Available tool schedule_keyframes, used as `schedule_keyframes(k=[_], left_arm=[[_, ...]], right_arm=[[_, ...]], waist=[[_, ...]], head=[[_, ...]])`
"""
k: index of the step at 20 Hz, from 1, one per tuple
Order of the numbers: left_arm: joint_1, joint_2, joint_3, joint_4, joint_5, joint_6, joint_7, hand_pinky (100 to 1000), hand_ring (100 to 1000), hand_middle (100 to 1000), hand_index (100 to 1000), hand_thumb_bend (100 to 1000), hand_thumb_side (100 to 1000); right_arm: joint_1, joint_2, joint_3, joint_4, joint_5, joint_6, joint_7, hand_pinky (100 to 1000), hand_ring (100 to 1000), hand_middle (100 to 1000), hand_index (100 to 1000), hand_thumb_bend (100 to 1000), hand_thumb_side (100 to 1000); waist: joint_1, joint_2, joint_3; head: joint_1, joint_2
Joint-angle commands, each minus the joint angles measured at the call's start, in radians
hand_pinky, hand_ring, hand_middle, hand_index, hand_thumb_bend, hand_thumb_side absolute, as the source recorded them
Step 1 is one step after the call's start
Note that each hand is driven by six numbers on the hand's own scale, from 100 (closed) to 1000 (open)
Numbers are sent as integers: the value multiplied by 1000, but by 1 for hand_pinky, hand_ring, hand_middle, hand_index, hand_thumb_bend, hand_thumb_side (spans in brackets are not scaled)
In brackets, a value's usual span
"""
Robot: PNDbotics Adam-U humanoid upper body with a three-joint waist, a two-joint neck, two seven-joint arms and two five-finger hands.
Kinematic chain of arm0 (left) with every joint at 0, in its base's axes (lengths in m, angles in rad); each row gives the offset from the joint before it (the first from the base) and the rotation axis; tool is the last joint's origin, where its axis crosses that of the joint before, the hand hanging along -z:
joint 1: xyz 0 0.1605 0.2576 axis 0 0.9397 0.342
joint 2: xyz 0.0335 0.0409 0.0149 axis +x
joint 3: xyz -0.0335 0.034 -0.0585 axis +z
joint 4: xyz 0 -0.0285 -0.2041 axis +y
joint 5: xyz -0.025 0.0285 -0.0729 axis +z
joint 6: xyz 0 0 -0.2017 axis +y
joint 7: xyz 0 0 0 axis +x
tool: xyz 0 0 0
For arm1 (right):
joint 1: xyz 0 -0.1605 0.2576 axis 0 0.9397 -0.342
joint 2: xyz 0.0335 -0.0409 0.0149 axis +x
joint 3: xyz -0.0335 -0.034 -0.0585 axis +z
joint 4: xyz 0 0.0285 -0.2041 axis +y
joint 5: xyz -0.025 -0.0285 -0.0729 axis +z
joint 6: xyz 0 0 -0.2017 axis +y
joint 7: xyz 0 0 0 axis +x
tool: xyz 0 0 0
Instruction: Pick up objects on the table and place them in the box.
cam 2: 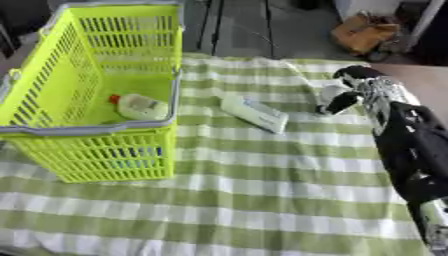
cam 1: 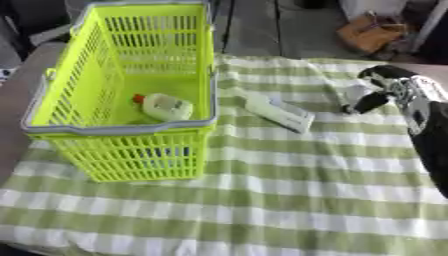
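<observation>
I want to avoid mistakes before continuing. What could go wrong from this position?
1. The right hand is curled round a small white object; it might slip during the carry.
2. The flat white rectangular box lies between the hand and the lime-green plastic basket, so a low carry could knock it.

One lime-green plastic slatted basket (cam 1: 87,90), one pale bottle with a red cap (cam 1: 164,106) inside, one flat white rectangular pack (cam 1: 278,112) on one green-and-white checked cloth (cam 1: 289,200)

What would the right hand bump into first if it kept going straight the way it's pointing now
Likely the white flat box lying on the checked cloth. The right hand, curled round a small pale thing, points toward the view's left. The green basket lies beyond. Depth is unclear, so it could pass above.
</observation>
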Motion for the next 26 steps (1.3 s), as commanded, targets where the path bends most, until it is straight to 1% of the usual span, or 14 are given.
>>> schedule_keyframes(k=[1, 12, 22, 23, 24, 25, 26], left_arm=[[-12, 19, -1, -20, -3, -2, -4, 723, 955, 862, 800, 254, 869], [-14, 12, -4, -20, -4, -4, -9, 723, 957, 862, 799, 251, 873], [-16, 7, -11, -20, -5, -4, -17, 724, 960, 863, 799, 248, 877], [-15, 6, -11, -20, -5, -5, -17, 724, 961, 863, 799, 248, 878], [-15, 6, -11, -20, -5, -5, -17, 724, 961, 863, 799, 248, 878], [-14, 5, -11, -20, -5, -5, -17, 724, 961, 863, 799, 248, 878], [-14, 5, -11, -20, -5, -5, -17, 724, 961, 863, 799, 248, 878]], right_arm=[[-20, -34, -14, 5, -25, 18, -14, 855, 945, 947, 958, 603, 398], [-17, -46, -19, 27, -63, 38, -48, 836, 930, 933, 953, 588, 396], [-19, -62, -30, 30, -75, 65, -110, 753, 875, 904, 941, 562, 387], [-20, -63, -31, 30, -77, 67, -115, 703, 834, 883, 926, 546, 382], [-20, -63, -31, 30, -77, 68, -122, 703, 834, 883, 926, 546, 382], [-21, -63, -31, 28, -78, 68, -130, 559, 726, 816, 872, 501, 366], [-21, -62, -31, 25, -78, 67, -141, 559, 726, 816, 872, 501, 366]], waist=[[4, -10, 3], [11, 9, 15], [13, 26, 45], [14, 27, 47], [14, 28, 47], [15, 29, 47], [16, 30, 46]], head=[[1, -10], [-1, -15], [-5, -25], [-6, -25], [-6, -26], [-6, -25], [-5, -24]])
